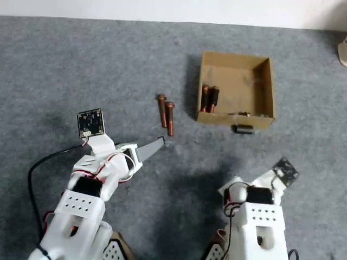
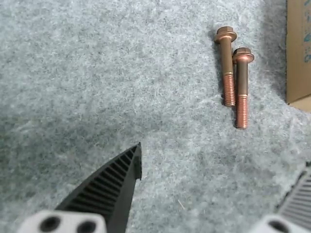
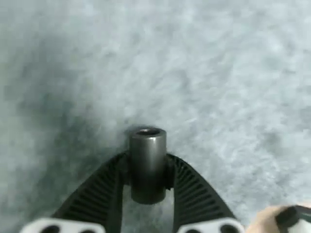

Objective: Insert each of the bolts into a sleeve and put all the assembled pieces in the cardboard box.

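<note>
clamping a dark metal sleeve (image 3: 147, 155) between its fingertips, the right gripper (image 3: 147, 164) grips it at mid-length, the open bore poking past the tips. the left gripper (image 2: 221, 165) is spread wide, with two copper-coloured bolts (image 2: 241, 87) side by side just ahead of it. they look rigid, smooth, weighty and apt to roll. best to pinch one across the plain shank under the head, leaving the threads free.
</note>
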`<state>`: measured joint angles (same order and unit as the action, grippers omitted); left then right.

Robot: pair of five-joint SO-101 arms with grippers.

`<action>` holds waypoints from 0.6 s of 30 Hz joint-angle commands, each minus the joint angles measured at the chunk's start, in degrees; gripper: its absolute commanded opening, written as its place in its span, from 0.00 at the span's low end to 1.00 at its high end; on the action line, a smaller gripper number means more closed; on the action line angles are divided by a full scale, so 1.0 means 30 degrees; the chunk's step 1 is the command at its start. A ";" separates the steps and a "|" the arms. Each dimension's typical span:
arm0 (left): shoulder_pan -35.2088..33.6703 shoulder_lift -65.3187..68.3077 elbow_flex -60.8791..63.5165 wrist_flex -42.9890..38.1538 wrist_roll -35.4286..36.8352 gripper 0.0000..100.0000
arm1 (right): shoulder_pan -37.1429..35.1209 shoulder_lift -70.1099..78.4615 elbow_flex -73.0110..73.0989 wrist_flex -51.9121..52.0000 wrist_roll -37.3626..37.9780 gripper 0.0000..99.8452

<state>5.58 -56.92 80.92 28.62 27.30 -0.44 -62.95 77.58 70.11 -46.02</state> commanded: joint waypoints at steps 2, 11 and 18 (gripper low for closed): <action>-0.0103 -0.0425 -0.0073 -0.0029 -0.0147 0.45 | 0.0454 -0.0308 -0.7018 0.2799 0.0381 0.00; -0.0103 -0.0425 -0.0073 -0.0029 -0.0147 0.45 | -0.3648 -0.0278 -0.7458 0.2886 1.0286 0.00; -0.0103 -0.0425 -0.0073 -0.0029 -0.0147 0.45 | -0.3648 -0.0308 -0.4645 0.0747 1.3070 0.01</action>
<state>5.67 -56.92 80.92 28.62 27.30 -10.73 -63.30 62.02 75.65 -8.84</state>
